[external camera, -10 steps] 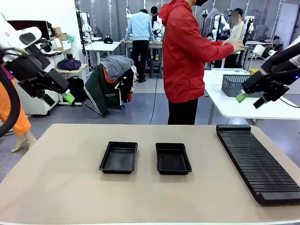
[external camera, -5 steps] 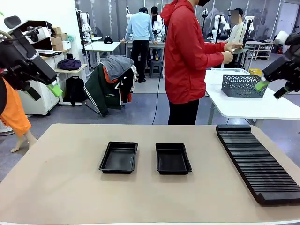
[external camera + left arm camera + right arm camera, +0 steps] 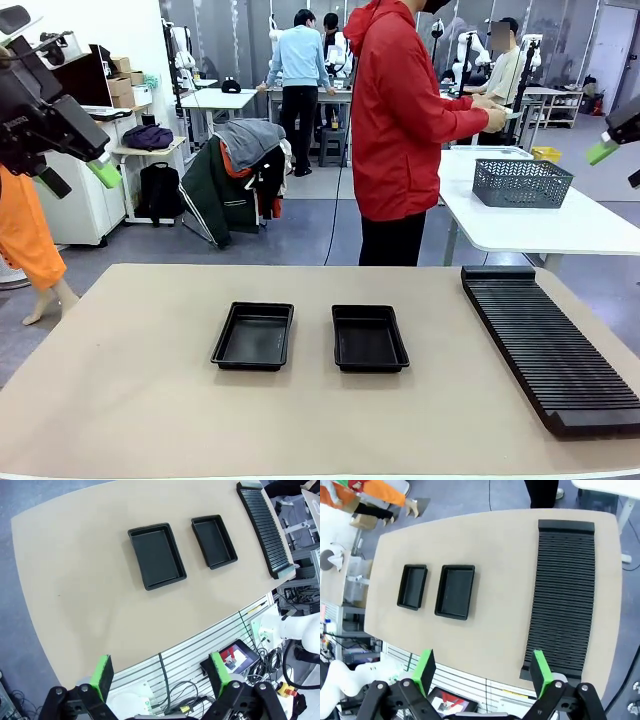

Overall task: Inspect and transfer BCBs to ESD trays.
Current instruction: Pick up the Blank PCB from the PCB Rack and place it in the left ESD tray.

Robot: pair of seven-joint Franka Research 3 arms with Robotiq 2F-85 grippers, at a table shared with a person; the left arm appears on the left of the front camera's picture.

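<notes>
Two black ESD trays [image 3: 253,336] [image 3: 369,338] lie side by side mid-table, both with bare floors. They show from above in the left wrist view [image 3: 156,556] [image 3: 214,541] and the right wrist view [image 3: 412,586] [image 3: 455,591]. My left gripper [image 3: 78,178] hangs high at the far left, open and holding nothing [image 3: 160,672]. My right gripper [image 3: 620,165] is high at the right edge, open and holding nothing [image 3: 482,672]. A person in a red jacket [image 3: 400,120] holds a small thin flat thing [image 3: 508,113], too small to tell whether it is a BCB.
A long black ribbed rack [image 3: 550,345] lies along the table's right side. Behind it, a white side table [image 3: 520,225] carries a grey mesh basket [image 3: 521,182]. Bare tan tabletop [image 3: 130,380] surrounds the trays.
Both arms have risen and drawn outward, the left toward the upper left, the right up to the right edge. The person's hands stayed at about chest height.
</notes>
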